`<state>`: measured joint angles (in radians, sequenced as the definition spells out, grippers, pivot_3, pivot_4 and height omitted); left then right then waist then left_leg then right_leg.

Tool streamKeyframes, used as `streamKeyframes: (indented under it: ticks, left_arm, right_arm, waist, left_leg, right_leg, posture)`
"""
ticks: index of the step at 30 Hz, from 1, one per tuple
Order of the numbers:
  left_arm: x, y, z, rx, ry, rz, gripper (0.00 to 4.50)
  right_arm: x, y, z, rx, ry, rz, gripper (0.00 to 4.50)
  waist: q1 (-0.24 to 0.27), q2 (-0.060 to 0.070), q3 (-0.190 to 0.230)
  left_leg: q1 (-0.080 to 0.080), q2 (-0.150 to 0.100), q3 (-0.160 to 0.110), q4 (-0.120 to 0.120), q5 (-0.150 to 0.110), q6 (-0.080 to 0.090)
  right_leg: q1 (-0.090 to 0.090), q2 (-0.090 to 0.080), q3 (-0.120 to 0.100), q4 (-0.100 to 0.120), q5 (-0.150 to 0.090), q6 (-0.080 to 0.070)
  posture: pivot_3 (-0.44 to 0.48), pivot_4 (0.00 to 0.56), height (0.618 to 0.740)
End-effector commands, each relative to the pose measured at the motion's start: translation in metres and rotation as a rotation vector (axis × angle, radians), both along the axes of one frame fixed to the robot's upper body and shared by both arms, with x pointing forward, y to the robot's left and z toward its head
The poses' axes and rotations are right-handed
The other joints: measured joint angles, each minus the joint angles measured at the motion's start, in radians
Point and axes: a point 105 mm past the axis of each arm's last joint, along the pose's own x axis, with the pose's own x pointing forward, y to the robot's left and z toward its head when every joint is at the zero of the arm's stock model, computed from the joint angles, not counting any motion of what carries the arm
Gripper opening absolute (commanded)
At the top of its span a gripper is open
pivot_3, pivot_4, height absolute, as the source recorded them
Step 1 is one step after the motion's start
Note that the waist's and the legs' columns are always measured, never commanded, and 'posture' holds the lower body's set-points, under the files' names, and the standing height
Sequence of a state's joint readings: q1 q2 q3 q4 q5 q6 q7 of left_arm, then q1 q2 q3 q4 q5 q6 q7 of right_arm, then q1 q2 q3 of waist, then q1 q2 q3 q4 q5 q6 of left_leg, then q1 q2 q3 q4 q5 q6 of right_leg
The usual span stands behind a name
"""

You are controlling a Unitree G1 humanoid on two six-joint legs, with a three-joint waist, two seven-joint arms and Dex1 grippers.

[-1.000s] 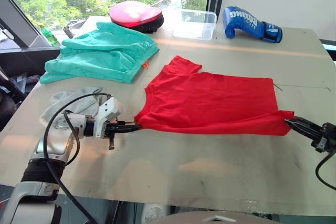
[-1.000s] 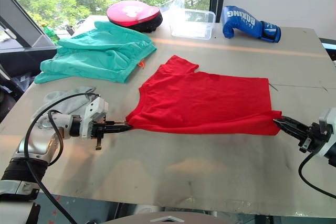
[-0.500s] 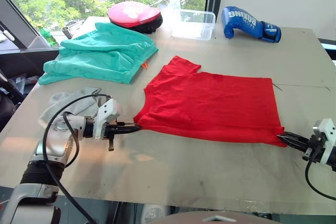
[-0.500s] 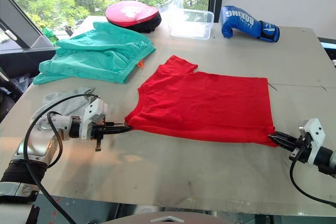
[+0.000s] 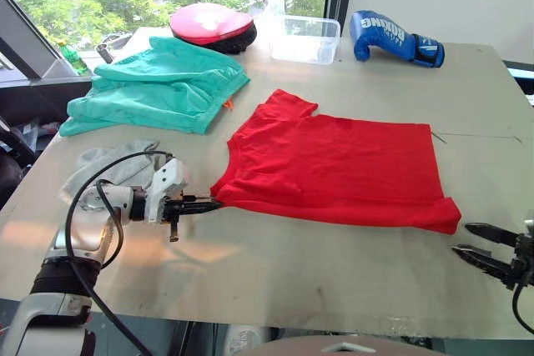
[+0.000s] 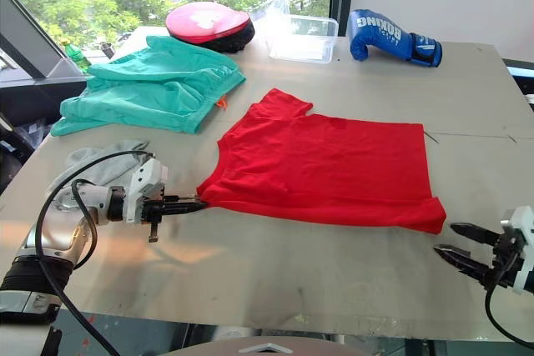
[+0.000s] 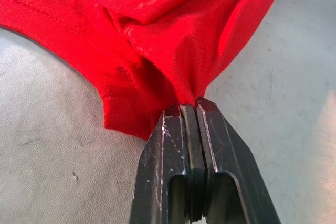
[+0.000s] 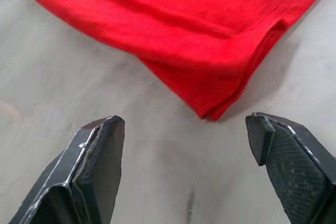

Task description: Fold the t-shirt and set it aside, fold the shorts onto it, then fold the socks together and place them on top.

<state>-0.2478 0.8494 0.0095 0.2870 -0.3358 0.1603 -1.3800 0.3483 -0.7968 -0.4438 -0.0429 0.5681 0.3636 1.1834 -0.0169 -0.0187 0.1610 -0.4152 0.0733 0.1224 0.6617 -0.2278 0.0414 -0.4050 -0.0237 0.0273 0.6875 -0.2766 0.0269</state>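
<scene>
Releasing the hem, my right hand (image 5: 482,243) has drawn back and now hovers with fingers spread just off the t-shirt's (image 5: 338,164) corner. My left hand (image 5: 215,203) pinches the opposite corner; the t-shirt lies flat on the worktop (image 5: 292,273).

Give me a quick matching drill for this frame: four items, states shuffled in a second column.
1. left gripper
2. right gripper
3. shorts
4. boxing glove

a. open, just clear of the t-shirt corner
b. far table edge, by the clear tub
c. shut on the t-shirt
d. bunched beside the socks

1-c, 2-a, 3-d, 4-b
</scene>
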Motion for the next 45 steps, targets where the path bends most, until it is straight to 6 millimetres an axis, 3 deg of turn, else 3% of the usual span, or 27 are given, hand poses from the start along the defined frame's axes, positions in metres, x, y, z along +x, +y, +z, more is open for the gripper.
streamKeyframes:
  ticks: [1, 3, 5, 12, 22, 27, 33, 34, 35, 37, 44, 45]
  left_arm:
    - [0.002, 0.006, -0.002, 0.029, 0.003, 0.021, 0.00]
    - [0.003, 0.006, -0.002, 0.031, 0.000, 0.021, 0.00]
    - [0.004, 0.007, -0.001, 0.033, -0.002, 0.022, 0.00]
    - [0.003, 0.009, -0.002, 0.037, -0.006, 0.030, 0.00]
    - [0.012, 0.015, 0.006, 0.012, -0.047, 0.091, 0.00]
    - [0.002, 0.012, 0.004, -0.004, -0.024, 0.053, 0.00]
    - [-0.022, 0.012, -0.005, 0.030, 0.035, -0.031, 0.00]
    - [-0.027, 0.013, -0.006, 0.036, 0.048, -0.045, 0.00]
    - [-0.029, 0.014, -0.007, 0.041, 0.058, -0.052, 0.00]
    - [-0.036, 0.016, -0.009, 0.055, 0.074, -0.063, 0.00]
    - [-0.043, 0.018, -0.013, 0.061, 0.099, -0.076, 0.00]
    - [-0.047, 0.017, -0.013, 0.057, 0.124, -0.092, 0.00]
  right_arm:
    - [0.011, 0.006, 0.003, -0.003, -0.053, -0.007, 3.92]
    - [0.016, 0.009, 0.004, 0.013, -0.064, -0.014, 3.92]
    - [0.017, 0.010, 0.004, 0.011, -0.070, -0.008, 3.37]
    - [0.015, -0.002, 0.008, -0.072, -0.134, 0.018, 0.05]
    - [0.011, -0.018, 0.030, -0.309, -0.436, 0.195, 0.05]
    - [-0.011, -0.011, 0.004, -0.450, -0.443, 0.426, 0.05]
    - [-0.017, -0.004, -0.014, -0.444, -0.381, 0.459, 0.05]
    - [-0.019, -0.003, -0.015, -0.439, -0.369, 0.466, 0.53]
    - [-0.020, -0.002, -0.015, -0.435, -0.360, 0.470, 0.53]
    - [-0.027, -0.004, -0.014, -0.424, -0.316, 0.477, 1.25]
    - [-0.051, -0.005, -0.008, -0.226, -0.013, 0.334, 4.45]
    - [-0.052, -0.006, -0.006, -0.212, 0.004, 0.315, 4.45]
  waist:
    - [0.001, 0.000, 0.000]
    - [0.002, 0.000, 0.000]
    - [0.004, 0.000, 0.000]
    - [0.005, 0.000, 0.000]
    - [0.005, 0.001, 0.000]
    - [0.004, 0.000, 0.000]
    - [0.001, 0.001, -0.001]
    - [0.000, 0.000, -0.001]
    - [-0.002, -0.001, -0.003]
    - [0.000, 0.000, -0.005]
    - [0.007, 0.002, -0.013]
    - [0.005, 0.002, -0.013]
  left_leg:
    - [0.000, 0.000, 0.000, 0.000, 0.000, 0.000]
    - [0.000, 0.000, 0.000, 0.000, 0.000, 0.000]
    - [0.000, 0.000, 0.000, 0.000, 0.000, 0.000]
    - [-0.001, 0.000, 0.000, 0.000, 0.000, 0.000]
    - [0.000, 0.000, 0.000, 0.000, 0.000, 0.000]
    - [0.000, 0.000, 0.000, 0.000, 0.000, 0.000]
    - [0.000, 0.000, 0.001, -0.001, 0.000, 0.000]
    - [0.000, 0.000, 0.001, -0.001, 0.000, 0.000]
    - [0.000, 0.000, 0.001, -0.001, 0.000, 0.000]
    - [0.001, 0.000, 0.002, -0.004, 0.000, 0.000]
    - [0.001, 0.000, 0.000, -0.010, 0.000, 0.000]
    - [0.001, 0.000, 0.000, -0.010, 0.000, 0.000]
  right_leg:
    - [0.000, 0.000, 0.000, 0.000, 0.000, 0.000]
    - [0.000, 0.000, 0.000, 0.000, 0.000, 0.000]
    - [0.000, 0.000, 0.000, 0.000, 0.000, 0.000]
    - [0.000, 0.000, -0.001, -0.001, 0.000, 0.000]
    - [0.000, 0.005, -0.001, -0.001, 0.001, 0.001]
    - [0.000, 0.005, -0.001, -0.001, 0.001, 0.003]
    - [0.000, 0.004, 0.000, -0.002, 0.002, 0.003]
    - [0.000, 0.003, 0.000, -0.002, 0.001, 0.003]
    - [0.000, 0.002, 0.000, -0.002, 0.001, 0.003]
    - [0.000, 0.000, 0.000, -0.004, 0.000, 0.000]
    - [0.001, -0.003, 0.002, -0.009, -0.001, -0.003]
    - [0.001, -0.003, 0.002, -0.009, -0.001, -0.003]
  posture:
    - [0.000, 0.150, 0.735]
    - [0.000, 0.150, 0.735]
    - [0.000, 0.150, 0.735]
    - [0.000, 0.150, 0.735]
    - [0.000, 0.150, 0.735]
    - [0.000, 0.150, 0.735]
    - [0.000, 0.150, 0.735]
    - [0.000, 0.150, 0.735]
    - [0.000, 0.150, 0.735]
    - [0.000, 0.150, 0.735]
    - [0.000, 0.150, 0.735]
    - [0.000, 0.150, 0.735]
